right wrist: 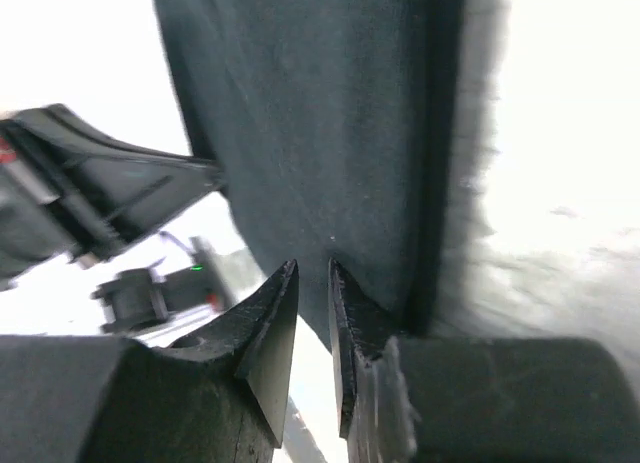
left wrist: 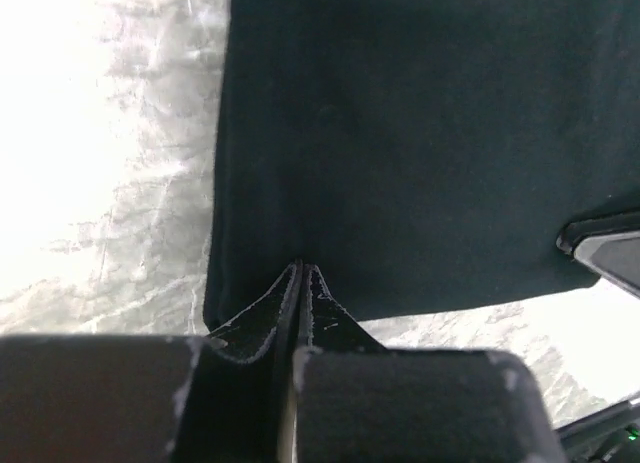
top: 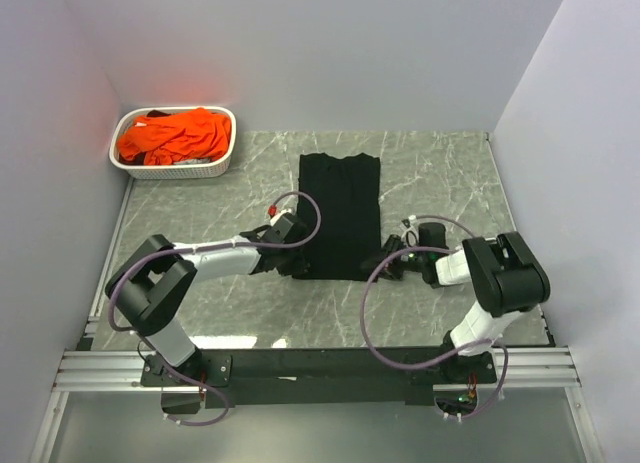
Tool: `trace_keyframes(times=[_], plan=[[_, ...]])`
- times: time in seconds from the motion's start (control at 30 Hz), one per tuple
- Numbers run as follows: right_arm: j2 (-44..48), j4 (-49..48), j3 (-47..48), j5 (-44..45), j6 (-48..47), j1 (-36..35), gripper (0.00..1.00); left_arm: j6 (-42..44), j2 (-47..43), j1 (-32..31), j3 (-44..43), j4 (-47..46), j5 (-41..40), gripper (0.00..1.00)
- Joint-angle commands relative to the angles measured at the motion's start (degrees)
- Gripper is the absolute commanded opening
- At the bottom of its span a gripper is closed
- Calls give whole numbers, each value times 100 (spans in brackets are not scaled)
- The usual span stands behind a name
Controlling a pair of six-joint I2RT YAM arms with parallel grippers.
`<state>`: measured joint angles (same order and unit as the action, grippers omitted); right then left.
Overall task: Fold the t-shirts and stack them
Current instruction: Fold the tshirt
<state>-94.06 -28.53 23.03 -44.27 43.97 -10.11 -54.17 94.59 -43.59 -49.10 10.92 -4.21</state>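
A black t-shirt (top: pixel 340 211) lies on the table folded into a long narrow strip, collar end far from me. My left gripper (top: pixel 289 265) sits at its near left corner. In the left wrist view its jaws (left wrist: pixel 302 270) are pressed together over the hem of the black cloth (left wrist: pixel 400 133), not pinching it. My right gripper (top: pixel 388 259) is at the near right corner. Its fingertips (right wrist: pixel 313 265) stand a narrow gap apart at the edge of the black cloth (right wrist: pixel 320 113), with bright table showing between them. Orange t-shirts (top: pixel 178 135) lie heaped in the basket.
The white latticed basket (top: pixel 221 161) stands in the far left corner against the walls. Grey marble tabletop (top: pixel 440 173) lies bare to the right of the shirt. The right arm's finger (left wrist: pixel 605 248) shows in the left wrist view, and the left arm (right wrist: pixel 100 198) in the right wrist view.
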Motion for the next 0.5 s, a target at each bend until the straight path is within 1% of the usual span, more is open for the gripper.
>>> trace_keyframes(times=[0.0,0.1,0.17,0.2,0.27,0.3,0.33,0.4,0.47], plan=[[-628,-1397,-508,-274,428,386,27,-154,51,26,365,24,122,4],[-815,-2092,-702,-590,866,589,24,-269,-159,35,752,-2,174,4],[-667,-2104,-694,-662,938,615,23,-304,-439,44,928,33,140,4],[-388,-1738,-659,-601,904,598,24,-313,-554,53,964,103,96,4],[-26,-1070,-537,-276,483,598,24,-331,-878,79,964,200,52,5],[358,-414,-388,-153,307,607,24,-331,-994,114,946,244,34,6],[545,-190,-326,-100,53,607,24,-331,-1099,132,903,331,17,7],[1018,171,-168,-187,-63,537,25,-279,-1407,184,815,393,25,9],[1258,383,-18,-327,-195,344,26,-199,-1556,211,648,367,104,11]])
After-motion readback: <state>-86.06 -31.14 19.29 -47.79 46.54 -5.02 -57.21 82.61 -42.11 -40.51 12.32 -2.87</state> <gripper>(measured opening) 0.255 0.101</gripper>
